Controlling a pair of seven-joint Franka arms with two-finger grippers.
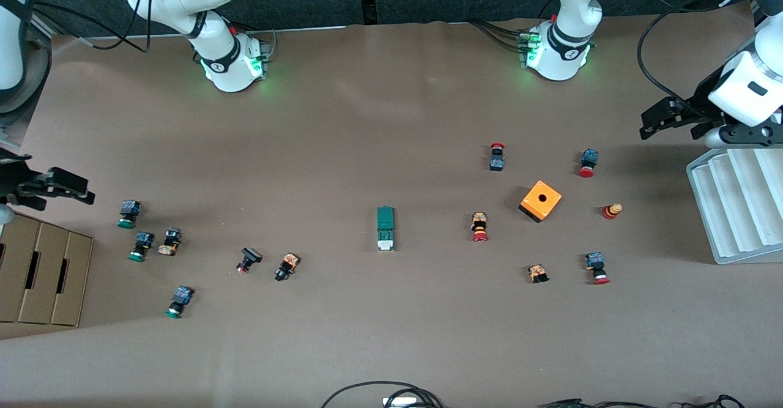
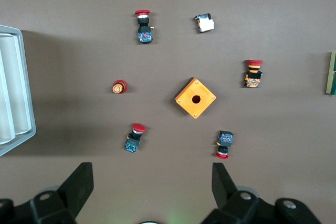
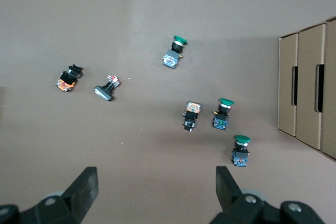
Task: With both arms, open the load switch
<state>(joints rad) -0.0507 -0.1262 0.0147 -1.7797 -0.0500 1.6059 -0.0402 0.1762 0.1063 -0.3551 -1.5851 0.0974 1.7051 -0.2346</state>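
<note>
— Where's the load switch (image 1: 385, 229)?

— Lying flat near the middle of the table (image 1: 367, 120), white end toward the front camera, nothing touching it. The left wrist view catches only a sliver of it at the frame's edge.

— And the grippers?

— Both up in the air, well apart from it. The left gripper (image 1: 664, 117) hangs over the table edge just beside the white tray (image 1: 734, 206) at the left arm's end, fingers (image 2: 79, 184) spread wide with nothing between them. The right gripper (image 1: 52, 188) hangs beside the cardboard boxes (image 1: 43, 273) at the right arm's end; in the right wrist view its fingers (image 3: 84, 190) are also spread and empty (in the front view it is half cut off by the frame edge).

— What lies around the switch?

— Toward the left arm's end, the orange cube (image 1: 541, 200) with red-capped push buttons (image 1: 479, 227) scattered around it; toward the right arm's end, green-capped push buttons (image 1: 128, 213) and a few dark parts too small to make out. The tray and boxes are both cut off by the frame.
</note>
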